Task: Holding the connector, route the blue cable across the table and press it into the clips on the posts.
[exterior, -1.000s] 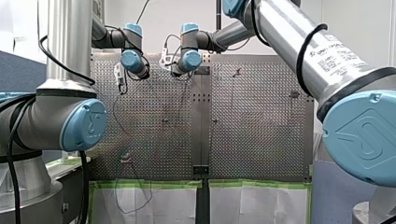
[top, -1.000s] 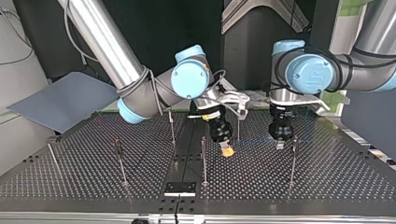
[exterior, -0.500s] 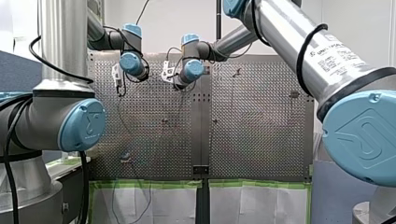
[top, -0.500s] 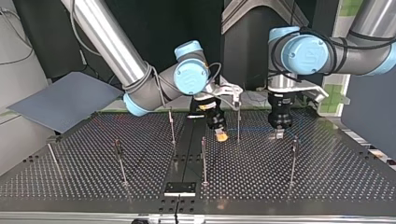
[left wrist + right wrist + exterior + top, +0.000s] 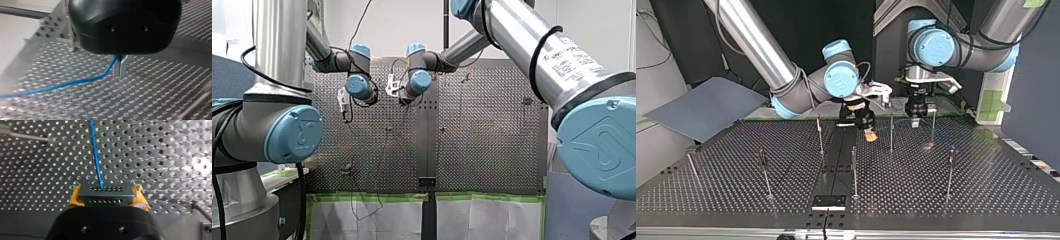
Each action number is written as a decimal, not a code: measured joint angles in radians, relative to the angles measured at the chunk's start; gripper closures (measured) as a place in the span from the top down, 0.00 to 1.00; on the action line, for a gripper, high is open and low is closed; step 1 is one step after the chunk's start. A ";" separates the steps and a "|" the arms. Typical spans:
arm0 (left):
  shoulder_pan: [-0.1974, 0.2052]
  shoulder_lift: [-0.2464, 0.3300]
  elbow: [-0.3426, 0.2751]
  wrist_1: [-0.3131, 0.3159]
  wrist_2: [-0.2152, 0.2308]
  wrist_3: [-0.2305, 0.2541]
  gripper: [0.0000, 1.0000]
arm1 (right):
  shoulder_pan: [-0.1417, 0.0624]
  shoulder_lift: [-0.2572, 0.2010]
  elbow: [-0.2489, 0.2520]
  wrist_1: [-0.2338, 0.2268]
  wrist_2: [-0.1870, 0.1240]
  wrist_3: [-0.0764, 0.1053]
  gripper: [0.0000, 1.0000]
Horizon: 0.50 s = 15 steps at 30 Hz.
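Both tools retreated toward the surface's (image 5: 961, 195) top-view far edge; my right tool (image 5: 107, 199) pinches the connector (image 5: 105, 194), my left tool (image 5: 120, 73) the blue cable (image 5: 75, 83), to keep it taut.

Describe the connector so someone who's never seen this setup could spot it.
Over the perforated table, find my right pincer. Its yellow pads clamp the connector: a small dark block with rows of tiny holes, the only part the blue cable runs out of.
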<state>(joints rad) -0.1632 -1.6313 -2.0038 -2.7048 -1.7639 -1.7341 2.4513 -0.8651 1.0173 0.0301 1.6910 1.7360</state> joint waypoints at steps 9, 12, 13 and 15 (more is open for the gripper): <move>-0.029 -0.047 -0.079 0.040 -0.042 -0.032 0.00 | -0.002 0.000 0.047 -0.001 0.000 -0.002 0.00; -0.029 -0.068 -0.105 0.049 -0.043 -0.031 0.00 | -0.002 0.000 0.069 -0.003 0.000 -0.005 0.00; -0.029 -0.077 -0.115 0.055 -0.043 -0.030 0.00 | -0.002 0.000 0.078 -0.003 -0.001 -0.007 0.00; -0.029 -0.092 -0.129 0.066 -0.042 -0.030 0.00 | -0.002 0.000 0.092 -0.004 -0.001 -0.012 0.00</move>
<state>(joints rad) -0.1925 -1.7228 -2.1331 -2.6384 -1.8056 -1.7644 2.4492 -0.8647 1.1097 0.0259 1.6904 1.7239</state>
